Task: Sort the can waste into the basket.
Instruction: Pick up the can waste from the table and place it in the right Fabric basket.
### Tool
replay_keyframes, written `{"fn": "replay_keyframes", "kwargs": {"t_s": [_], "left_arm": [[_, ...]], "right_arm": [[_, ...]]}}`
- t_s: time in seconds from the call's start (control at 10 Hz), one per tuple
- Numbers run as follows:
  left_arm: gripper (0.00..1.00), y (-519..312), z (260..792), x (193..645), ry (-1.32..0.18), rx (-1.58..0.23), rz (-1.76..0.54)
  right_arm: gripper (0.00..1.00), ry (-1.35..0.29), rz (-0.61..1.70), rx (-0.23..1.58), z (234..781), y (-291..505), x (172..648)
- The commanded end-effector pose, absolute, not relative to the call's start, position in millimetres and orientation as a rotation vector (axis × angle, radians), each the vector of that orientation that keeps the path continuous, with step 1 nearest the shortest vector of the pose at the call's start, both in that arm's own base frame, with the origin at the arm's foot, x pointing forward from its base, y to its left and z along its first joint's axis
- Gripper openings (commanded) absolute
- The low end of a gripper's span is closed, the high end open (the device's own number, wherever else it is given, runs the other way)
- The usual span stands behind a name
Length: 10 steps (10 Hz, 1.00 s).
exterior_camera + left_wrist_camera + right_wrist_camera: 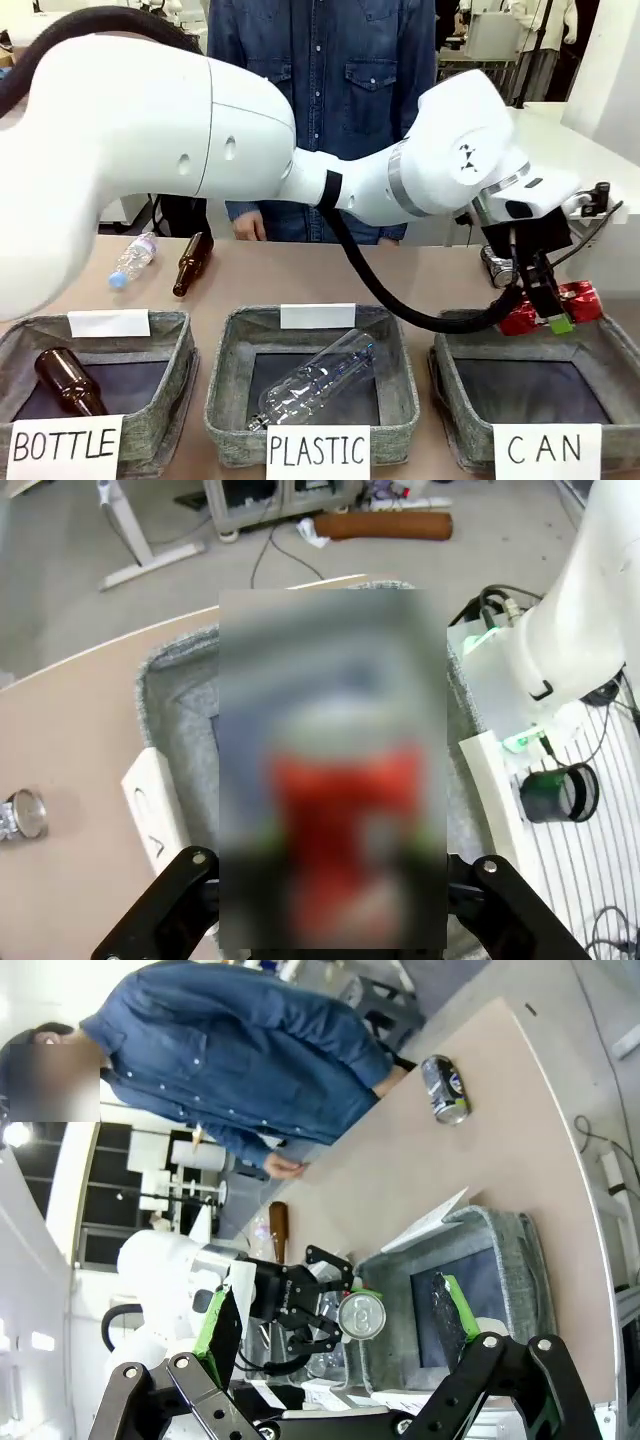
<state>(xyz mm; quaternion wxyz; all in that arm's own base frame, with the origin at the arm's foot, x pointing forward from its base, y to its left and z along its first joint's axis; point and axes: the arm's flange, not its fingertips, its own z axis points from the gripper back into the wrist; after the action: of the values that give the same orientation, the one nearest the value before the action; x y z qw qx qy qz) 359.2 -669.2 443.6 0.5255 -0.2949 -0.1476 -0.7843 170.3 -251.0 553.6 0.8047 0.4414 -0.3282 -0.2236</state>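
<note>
Nearest us, at the lower right of the front view, stands the CAN basket [447, 390]. About over its far rim, our left pincer [550, 316] is clenched on the red can [582, 299]. We judge that releasing here could clip the rim and bounce the can onto the desk [300, 270]. Our right pincer [335, 1305] stands released and holds nothing. Farther back, the dark can [494, 266] lies on the desk, and a low sweep could knock it.

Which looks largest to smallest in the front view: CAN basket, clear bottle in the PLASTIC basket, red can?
CAN basket
clear bottle
red can, held in the left gripper farther from the camera, so it may look slightly smaller.
</note>
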Motion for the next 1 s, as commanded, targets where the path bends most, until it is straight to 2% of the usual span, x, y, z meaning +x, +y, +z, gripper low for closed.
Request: {"fn": "replay_keyframes", "kwargs": {"t_s": [0.0, 0.1, 0.7, 0.8, 0.9], "left_arm": [[0.44, -667.5, 447.5, 360.9, -0.36, -0.69, -1.879], [1.0, -665.9, 447.5, 358.4, -0.319, -0.657, -1.877], [1.0, -653.6, 460.0, 348.3, -0.363, -0.659, -1.857], [1.0, -645.2, 467.9, 345.6, -0.342, -0.666, -1.825], [1.0, -624.2, 480.1, 337.4, -0.186, -0.625, -1.79]], "right_arm": [[1.0, -0.698, -0.486, 0.955, 555.8, -252.6, 168.0], [1.0, -0.698, -0.486, 0.955, 555.8, -252.6, 168.0], [1.0, -0.698, -0.486, 0.955, 555.8, -252.6, 168.0], [1.0, -0.698, -0.486, 0.955, 555.8, -252.6, 168.0], [1.0, -0.698, -0.486, 0.955, 555.8, -252.6, 168.0]]}}
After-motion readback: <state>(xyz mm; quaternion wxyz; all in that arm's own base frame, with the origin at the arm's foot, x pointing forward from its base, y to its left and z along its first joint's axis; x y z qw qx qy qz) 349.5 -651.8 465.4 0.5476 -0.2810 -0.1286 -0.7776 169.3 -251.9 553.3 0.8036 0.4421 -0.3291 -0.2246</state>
